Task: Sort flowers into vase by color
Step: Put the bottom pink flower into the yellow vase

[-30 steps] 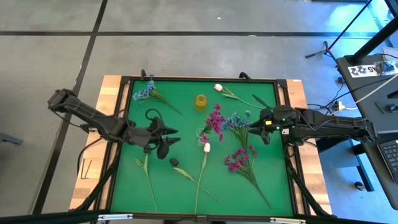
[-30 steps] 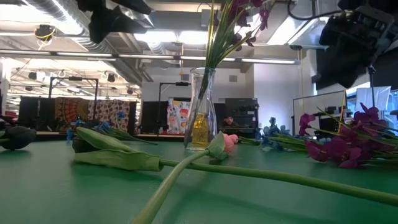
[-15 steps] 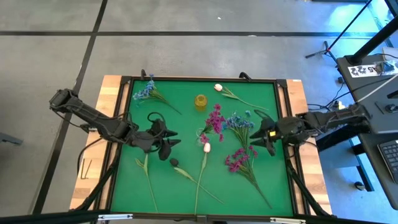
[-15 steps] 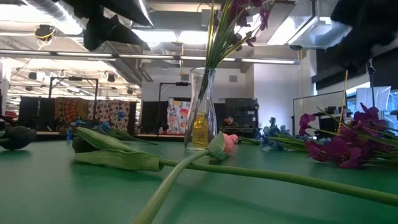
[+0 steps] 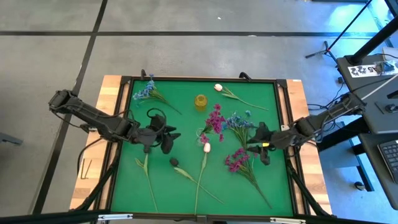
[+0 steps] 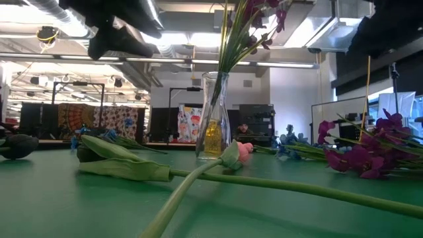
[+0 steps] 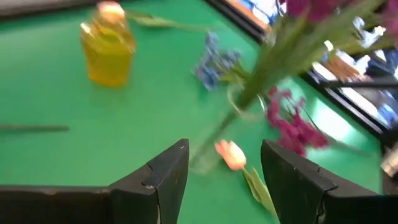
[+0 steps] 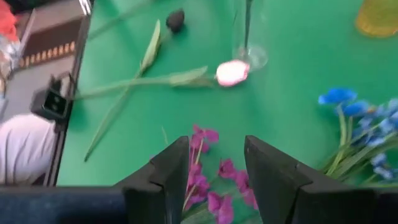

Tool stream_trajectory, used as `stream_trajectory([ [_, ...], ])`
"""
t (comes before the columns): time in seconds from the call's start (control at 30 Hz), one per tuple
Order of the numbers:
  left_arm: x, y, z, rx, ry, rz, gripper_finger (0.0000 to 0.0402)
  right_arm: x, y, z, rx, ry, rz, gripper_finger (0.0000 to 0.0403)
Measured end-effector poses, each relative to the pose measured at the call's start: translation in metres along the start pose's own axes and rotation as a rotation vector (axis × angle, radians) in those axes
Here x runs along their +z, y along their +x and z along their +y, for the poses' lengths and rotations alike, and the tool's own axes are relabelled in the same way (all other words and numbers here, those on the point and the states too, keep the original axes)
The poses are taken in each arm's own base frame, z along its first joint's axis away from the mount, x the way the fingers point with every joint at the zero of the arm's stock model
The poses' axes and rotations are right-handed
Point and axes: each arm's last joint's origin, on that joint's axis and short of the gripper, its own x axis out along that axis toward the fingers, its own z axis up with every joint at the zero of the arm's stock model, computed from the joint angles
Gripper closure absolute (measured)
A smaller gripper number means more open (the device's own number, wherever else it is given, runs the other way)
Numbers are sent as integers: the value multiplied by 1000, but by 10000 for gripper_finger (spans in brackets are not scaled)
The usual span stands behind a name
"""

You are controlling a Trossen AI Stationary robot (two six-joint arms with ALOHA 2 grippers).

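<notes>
High view: blue, magenta, pale and dark flowers [image 5: 239, 162] lie scattered; left gripper [image 5: 169, 138] and right gripper [image 5: 256, 149] gape, holding nothing.

Vase [image 5: 203, 132] at mat [image 5: 186, 106] centre; jar [image 5: 200, 101] behind it; loose flowers [image 5: 239, 163] all around.

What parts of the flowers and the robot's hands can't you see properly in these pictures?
- Left gripper, low view: only a dark blurred shape at the picture's top edge.
- Right gripper, low view: cut off by the right edge.
- Vase, low view: its magenta flowers run past the top edge.
- Dark bud, high view: too small for detail.
- Blue flowers, right wrist view: blurred, cut by the edge.
</notes>
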Motion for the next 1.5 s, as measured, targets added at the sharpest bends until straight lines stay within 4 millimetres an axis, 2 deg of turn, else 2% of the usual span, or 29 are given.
stream_trajectory([
  [0.17,-11,-2,-7,-63,94,80,208,-4,9,2,-6,1,63,246],
  [0.27,-25,-5,-14,-94,173,115,208,-4,11,2,-18,-5,73,246],
  [0.6,-70,8,-45,-197,167,135,208,-5,11,1,-40,-12,66,246],
  [0.77,-88,15,-47,-173,115,177,208,-4,11,1,-40,-12,66,246],
  [0.93,-100,16,-43,-139,162,243,208,-4,11,1,-41,-12,65,246],
  [1.07,-102,16,-34,-57,165,285,208,0,13,4,-25,3,16,246],
  [1.23,-91,20,-28,-20,126,272,208,12,23,17,88,-19,-73,246],
  [1.5,-61,12,-25,-63,158,204,208,2,52,21,46,-54,35,246],
])
